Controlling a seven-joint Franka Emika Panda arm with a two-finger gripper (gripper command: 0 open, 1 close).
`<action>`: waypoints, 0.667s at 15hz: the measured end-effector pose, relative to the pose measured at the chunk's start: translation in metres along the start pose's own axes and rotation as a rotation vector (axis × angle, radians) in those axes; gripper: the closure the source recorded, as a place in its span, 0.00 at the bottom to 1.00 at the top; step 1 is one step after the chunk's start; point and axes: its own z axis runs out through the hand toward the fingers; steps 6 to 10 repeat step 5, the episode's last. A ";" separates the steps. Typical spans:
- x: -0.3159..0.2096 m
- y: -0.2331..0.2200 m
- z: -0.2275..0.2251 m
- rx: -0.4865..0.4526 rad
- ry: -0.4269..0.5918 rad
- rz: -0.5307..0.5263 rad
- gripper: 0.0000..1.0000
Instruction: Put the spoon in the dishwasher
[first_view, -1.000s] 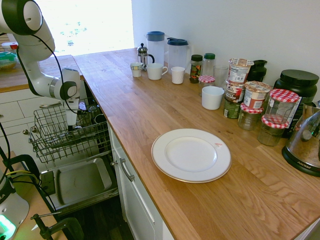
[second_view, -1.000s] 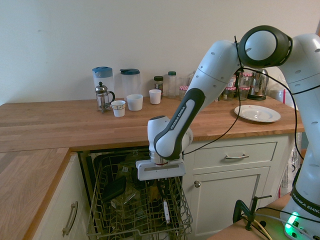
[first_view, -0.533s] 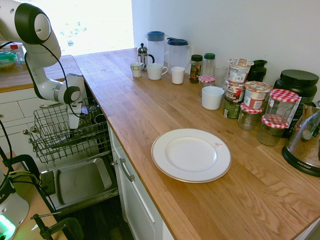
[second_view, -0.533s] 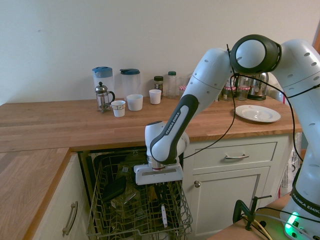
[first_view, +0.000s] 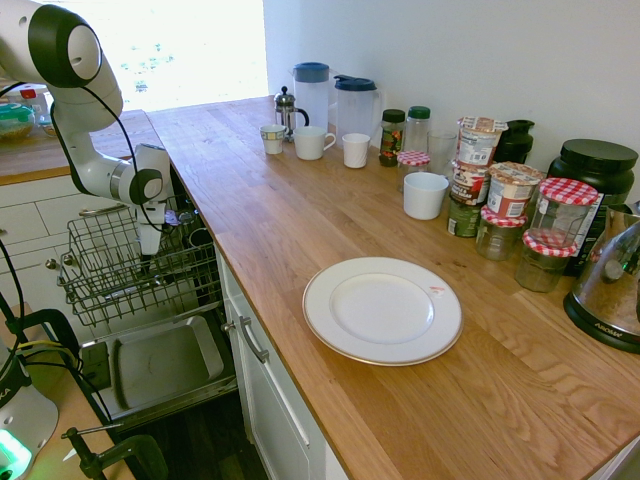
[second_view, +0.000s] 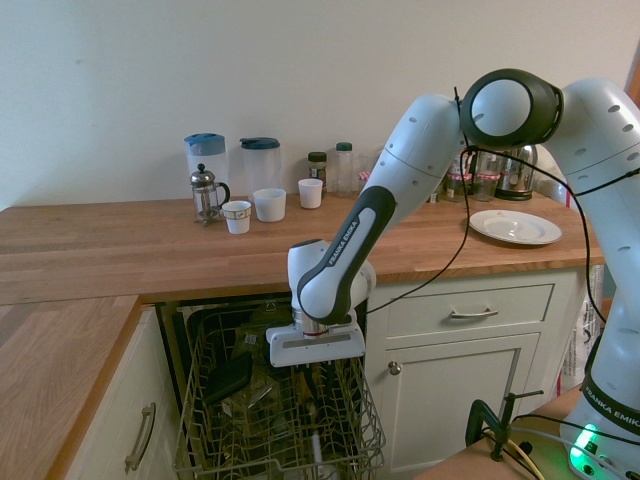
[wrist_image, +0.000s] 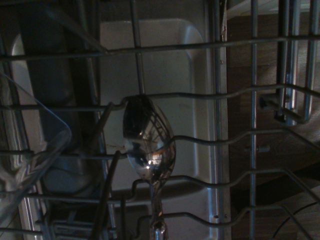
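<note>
Over the last second the white arm's gripper (second_view: 312, 383) has come down into the dishwasher (first_view: 160, 365), the built-in one with the grey drop-down door panel and the grey wire basket rack (second_view: 205, 400) pulled out over it. In the second exterior view, at lower centre, the pale streak of the spoon (second_view: 318, 443) now sits lower among the wires than it did a second ago. I take that to mean the placing is nearly done: the spoon is inside the rack, and what seems left is to let go and lift clear.

The fingers are starting to part.

The wrist view shows the spoon best: a small, shiny silver metal spoon with an oval bowl that mirrors the dim interior. The bowl lies at centre frame against the crossing rack wires, over the pale door panel beneath. Its slim straight handle runs to the bottom edge of that picture. A clear, thin-walled container (wrist_image: 30, 150) stands just beside it at the left edge.

On the wooden worktop, the round white plate (first_view: 382, 310) at centre of the first exterior view lies bare.
</note>
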 end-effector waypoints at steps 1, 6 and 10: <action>-0.003 0.000 -0.013 0.006 0.004 -0.006 0.00; -0.027 0.025 -0.107 0.045 0.050 -0.011 0.00; -0.027 0.025 -0.107 0.045 0.050 -0.011 0.00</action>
